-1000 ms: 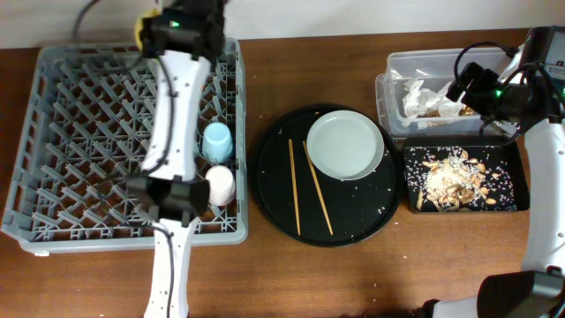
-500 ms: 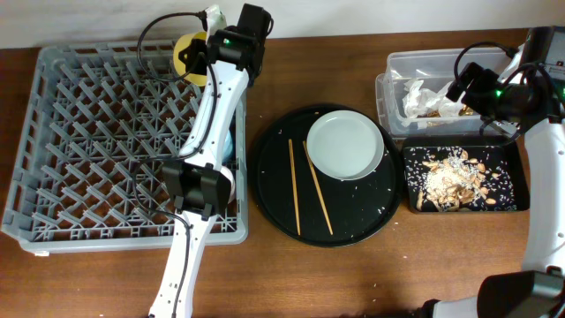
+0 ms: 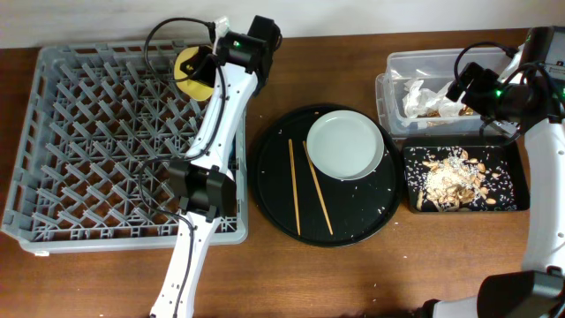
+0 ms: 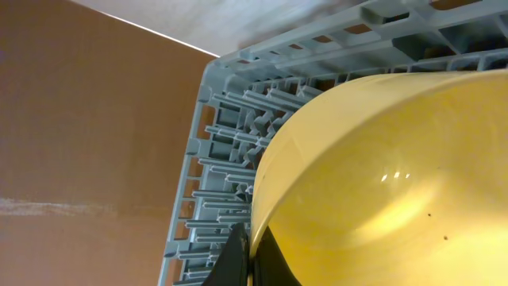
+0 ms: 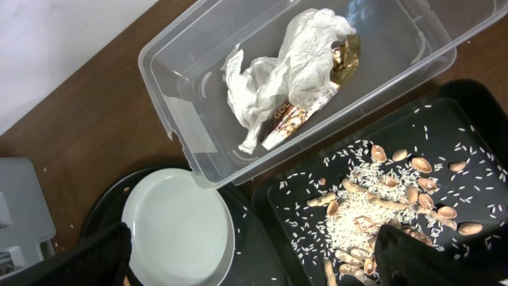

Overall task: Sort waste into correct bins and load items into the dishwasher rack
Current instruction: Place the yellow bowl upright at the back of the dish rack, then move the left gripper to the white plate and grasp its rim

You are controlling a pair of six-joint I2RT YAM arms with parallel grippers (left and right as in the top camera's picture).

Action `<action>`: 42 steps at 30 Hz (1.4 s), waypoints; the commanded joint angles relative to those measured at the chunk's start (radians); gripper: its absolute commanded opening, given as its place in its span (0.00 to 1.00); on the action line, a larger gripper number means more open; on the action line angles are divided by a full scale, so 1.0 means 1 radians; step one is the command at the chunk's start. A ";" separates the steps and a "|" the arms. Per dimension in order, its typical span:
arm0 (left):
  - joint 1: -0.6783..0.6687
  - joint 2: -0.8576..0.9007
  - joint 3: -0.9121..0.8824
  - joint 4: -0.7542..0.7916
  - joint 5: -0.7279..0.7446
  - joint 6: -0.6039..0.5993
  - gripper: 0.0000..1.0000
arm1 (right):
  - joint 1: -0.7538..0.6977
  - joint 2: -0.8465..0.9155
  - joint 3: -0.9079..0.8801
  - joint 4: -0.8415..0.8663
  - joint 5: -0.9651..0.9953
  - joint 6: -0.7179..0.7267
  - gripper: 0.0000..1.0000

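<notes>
I work at what looks like a lab test bench, set up for clearing kitchen things. A brown wooden table [image 3: 397, 274] fills the overhead view, with a plain pale wall [image 3: 353, 16] along the top edge. The dishwasher rack [image 3: 88, 132], at left, sits straight on the tabletop. At the right, a clear tub [image 3: 393, 66] stands behind a shallow black tray [image 3: 514, 159]. My left arm [image 3: 221, 110] and right arm [image 3: 543, 177] trail loose black cables [image 3: 163, 31].
</notes>
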 commanded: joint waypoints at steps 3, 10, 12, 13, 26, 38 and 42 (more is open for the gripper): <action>-0.008 0.031 -0.008 0.130 -0.290 0.008 0.00 | -0.003 0.005 0.008 0.000 0.012 0.011 0.98; -0.010 0.032 -0.008 0.165 -0.209 -0.007 0.00 | -0.005 0.005 0.008 0.000 0.012 0.011 0.98; -0.010 0.038 -0.008 0.176 -0.190 -0.006 0.00 | -0.005 0.005 0.008 0.000 0.012 0.011 0.98; -0.011 0.043 -0.008 0.178 -0.190 -0.007 0.00 | -0.005 0.005 0.008 0.000 0.012 0.011 0.98; -0.018 0.067 -0.011 0.174 -0.085 -0.006 0.00 | -0.005 0.005 0.008 0.001 0.012 0.011 0.99; -0.089 0.036 -0.010 -0.006 0.075 -0.005 0.47 | -0.005 0.005 0.008 0.000 0.012 0.011 0.98; -0.081 -0.070 -0.010 -0.003 0.281 0.076 0.61 | -0.005 0.005 0.008 0.000 0.012 0.011 0.98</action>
